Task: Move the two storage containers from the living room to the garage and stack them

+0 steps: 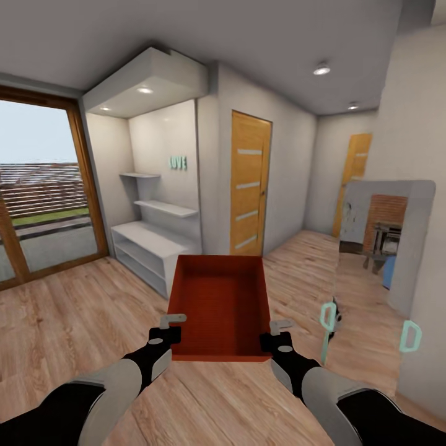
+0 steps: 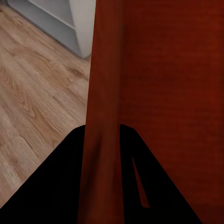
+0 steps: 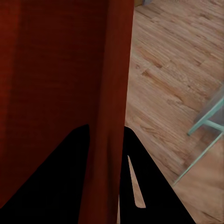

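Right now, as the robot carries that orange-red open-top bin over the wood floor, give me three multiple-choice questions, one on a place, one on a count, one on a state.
1. Where is the orange-red open-top bin?
A. on the white shelf unit
B. held between the two grippers, above the pale wood-plank floor
C. lying on dark concrete

2. How many wooden doors with pale horizontal stripes show in the head view?
A. none
B. two
C. four

3. How does the left gripper stand?
A. shut on the bin's side wall
B. open and apart from it
C. resting on the floor

Answers:
1 B: the left gripper and the right gripper each pinch a side wall, with the floor beneath.
2 B: a near door and a far door.
3 A: the left wrist view shows the wall clamped between its fingers.
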Available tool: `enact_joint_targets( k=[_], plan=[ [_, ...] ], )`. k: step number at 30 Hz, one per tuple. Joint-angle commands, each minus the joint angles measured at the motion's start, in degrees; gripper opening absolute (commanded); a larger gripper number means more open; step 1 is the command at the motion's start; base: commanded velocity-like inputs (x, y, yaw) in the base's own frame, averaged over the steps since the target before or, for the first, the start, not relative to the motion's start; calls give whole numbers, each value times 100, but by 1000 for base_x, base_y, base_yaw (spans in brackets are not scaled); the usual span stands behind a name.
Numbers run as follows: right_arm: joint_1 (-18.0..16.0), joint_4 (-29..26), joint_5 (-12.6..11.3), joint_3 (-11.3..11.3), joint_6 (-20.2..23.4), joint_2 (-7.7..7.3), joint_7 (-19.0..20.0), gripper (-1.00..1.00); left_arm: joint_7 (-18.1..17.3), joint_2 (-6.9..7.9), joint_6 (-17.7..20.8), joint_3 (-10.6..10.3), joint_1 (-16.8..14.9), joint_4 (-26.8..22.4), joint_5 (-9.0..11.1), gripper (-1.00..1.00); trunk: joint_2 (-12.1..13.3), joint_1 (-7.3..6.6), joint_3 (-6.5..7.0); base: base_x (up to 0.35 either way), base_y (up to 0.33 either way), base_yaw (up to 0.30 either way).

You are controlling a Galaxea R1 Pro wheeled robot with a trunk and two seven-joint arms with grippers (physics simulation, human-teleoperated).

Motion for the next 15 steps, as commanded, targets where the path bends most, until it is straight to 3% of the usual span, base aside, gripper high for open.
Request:
enact_joint_targets(
  k=[1, 11, 15],
  plan=[
    [-4, 33, -136, -8, -31, 13, -40, -100, 110, -1, -99, 164, -8, -31, 0, -100, -7, 5, -8, 323, 142, 0],
    [-4, 33, -135, -8, -31, 13, -39, -100, 111, -2, -99, 164, -8, -31, 0, -100, -7, 5, -8, 323, 142, -5],
    [-4, 33, -136, -8, -31, 13, -39, -100, 109, -2, -99, 164, -8, -31, 0, -100, -7, 5, -8, 323, 142, -182]
  ],
)
